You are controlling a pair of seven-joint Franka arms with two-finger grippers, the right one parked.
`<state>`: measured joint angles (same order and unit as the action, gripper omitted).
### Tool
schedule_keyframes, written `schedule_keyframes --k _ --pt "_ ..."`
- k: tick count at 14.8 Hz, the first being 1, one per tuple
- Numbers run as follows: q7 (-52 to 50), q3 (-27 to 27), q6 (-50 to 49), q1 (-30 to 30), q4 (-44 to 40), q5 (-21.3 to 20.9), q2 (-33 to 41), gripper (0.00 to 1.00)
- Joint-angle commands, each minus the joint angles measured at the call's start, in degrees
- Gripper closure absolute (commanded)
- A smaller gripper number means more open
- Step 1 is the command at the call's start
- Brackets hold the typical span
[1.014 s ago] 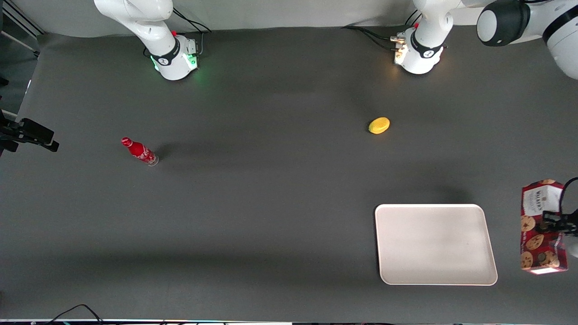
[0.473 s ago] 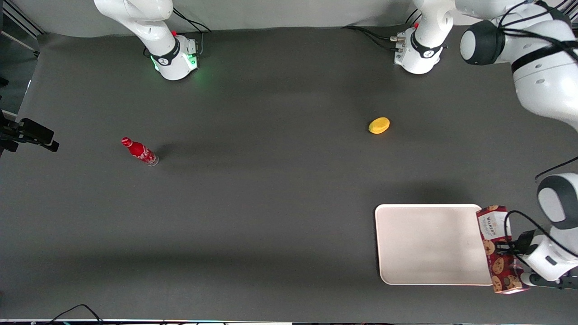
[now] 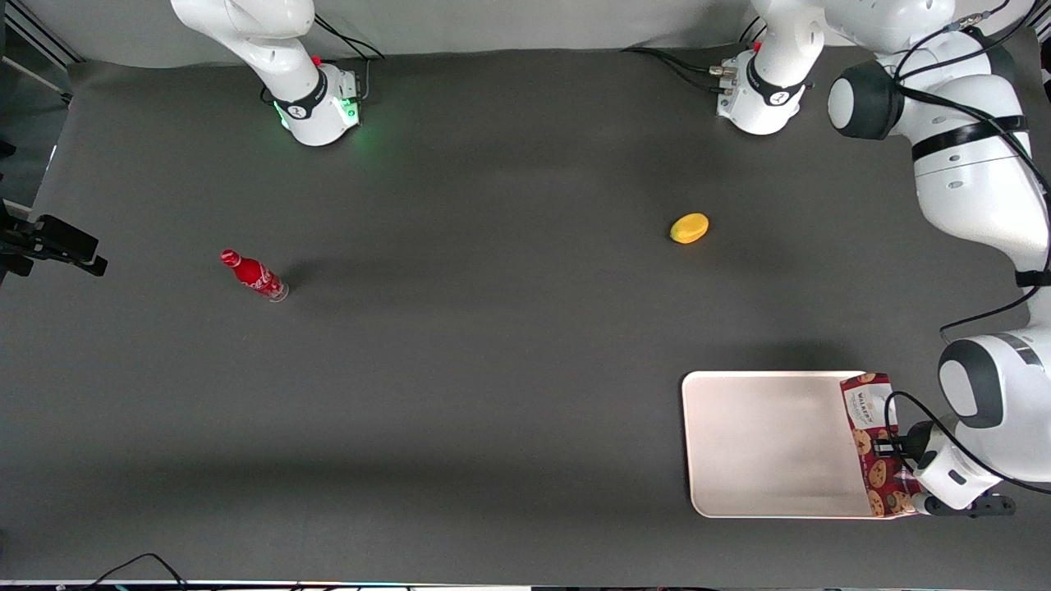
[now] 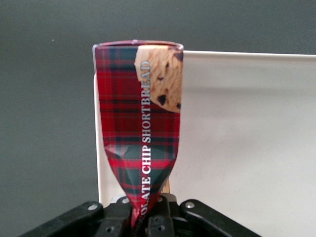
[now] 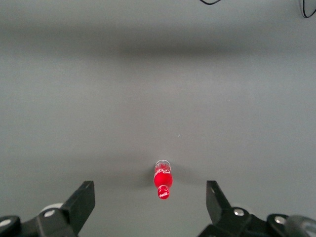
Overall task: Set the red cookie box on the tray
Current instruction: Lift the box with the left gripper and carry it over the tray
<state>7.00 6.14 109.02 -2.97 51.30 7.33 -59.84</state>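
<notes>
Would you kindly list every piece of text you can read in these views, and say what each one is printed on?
"OLATE CHIP SHORTBREAD": white lettering along the narrow side of the red cookie box, pinched in the gripper; the first letters are hidden by the fingers.
White label panel at the box's end over the tray: "WALKERS"; smaller print too small to read.
White script on the red soda bottle: too small to read.

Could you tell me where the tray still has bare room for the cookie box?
The tray is bare except its working-arm edge, where the pincer holds the red cookie box over the rim.
</notes>
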Motion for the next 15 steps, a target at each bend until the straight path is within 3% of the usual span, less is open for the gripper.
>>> schedule_keyframes --k 1,9,10,12,14,15 --pt "-1.56 1.24 2.15 0.78 0.64 -0.74 0.61 1.00" --pt "-1.73 1.42 4.98 0.78 3.37 -0.48 0.69 1.00" --pt "-1.56 1.42 4.89 0.78 3.45 -0.39 0.69 0.96" --pt "-0.94 1.33 4.80 0.51 3.45 -0.22 0.87 0.54" --pt "-0.76 1.33 4.19 0.51 3.54 -0.30 1.74 0.00" --pt "-0.68 1.33 3.66 0.51 4.06 -0.74 2.96 0.00"
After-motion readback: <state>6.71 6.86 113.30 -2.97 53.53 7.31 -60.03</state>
